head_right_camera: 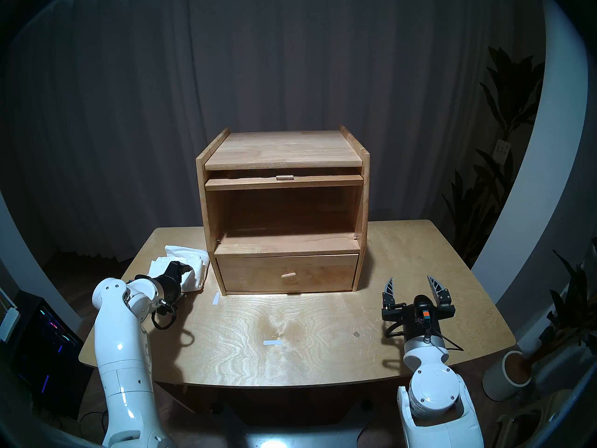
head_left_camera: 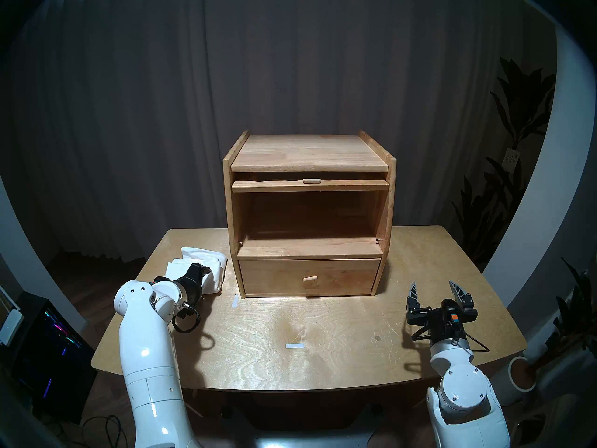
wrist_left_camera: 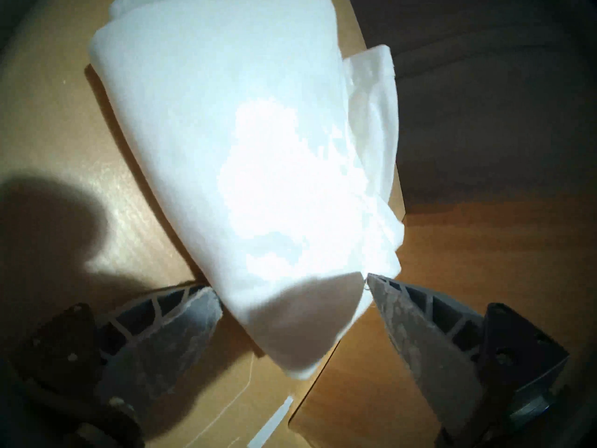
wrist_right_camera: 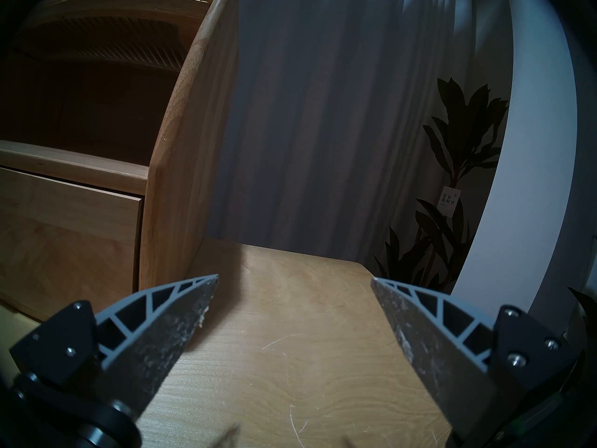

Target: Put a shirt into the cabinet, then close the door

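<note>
The white shirt (head_left_camera: 214, 260) (head_right_camera: 190, 258) lies as a folded bundle on the table just left of the cabinet (head_left_camera: 307, 153) (head_right_camera: 284, 146). My left gripper (head_left_camera: 206, 272) (wrist_left_camera: 292, 287) reaches into it, open, one finger on each side of the bundle's near end (wrist_left_camera: 258, 146), the fingertips touching the cloth. The cabinet's large compartment (head_left_camera: 310, 217) stands open and holds nothing. The door (head_left_camera: 310, 186) is pushed back flat under the top board, only its front edge and small handle (head_left_camera: 311, 181) showing. My right gripper (head_left_camera: 433, 284) (wrist_right_camera: 294, 279) hovers open and empty over the table's right side.
The drawer (head_left_camera: 310, 276) with a peg knob is shut below the compartment. Two white tape strips (head_left_camera: 235, 302) (head_left_camera: 294, 346) mark the table (head_left_camera: 339, 356). A lit computer case (head_left_camera: 48, 340) stands on the floor left; potted plants (head_left_camera: 504, 179) stand at the right.
</note>
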